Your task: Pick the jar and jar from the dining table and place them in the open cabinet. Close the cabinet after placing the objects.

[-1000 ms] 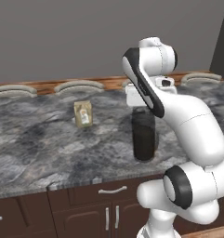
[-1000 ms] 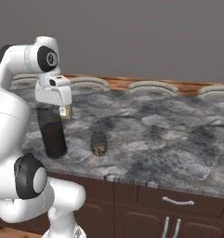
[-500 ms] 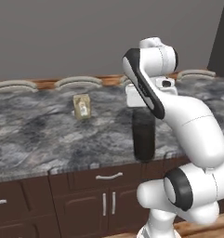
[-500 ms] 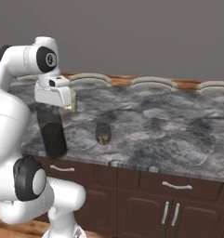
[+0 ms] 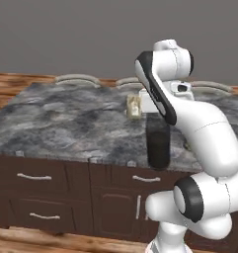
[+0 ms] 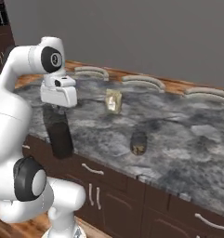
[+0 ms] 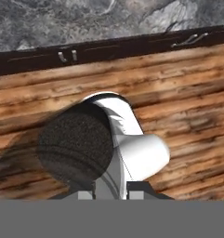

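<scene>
My pincer (image 6: 57, 108) is clamped on the tall dark brown-black jar (image 6: 58, 132), held off the worktop's edge. The short dark glass jar (image 6: 138, 143) and small tan carton (image 6: 113, 101) sit on the grey-black marbled worktop (image 6: 178, 135)

Glossy white rounded arm (image 5: 204, 128) segments, dark grey joint bands, boxy white hand, black round cap.

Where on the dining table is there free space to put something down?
The dining table is bare on its broad left part in the left base view, left of the small tan carton, and on its right part in the right base view, right of the short jar. It is tighter between carton and short jar.
</scene>
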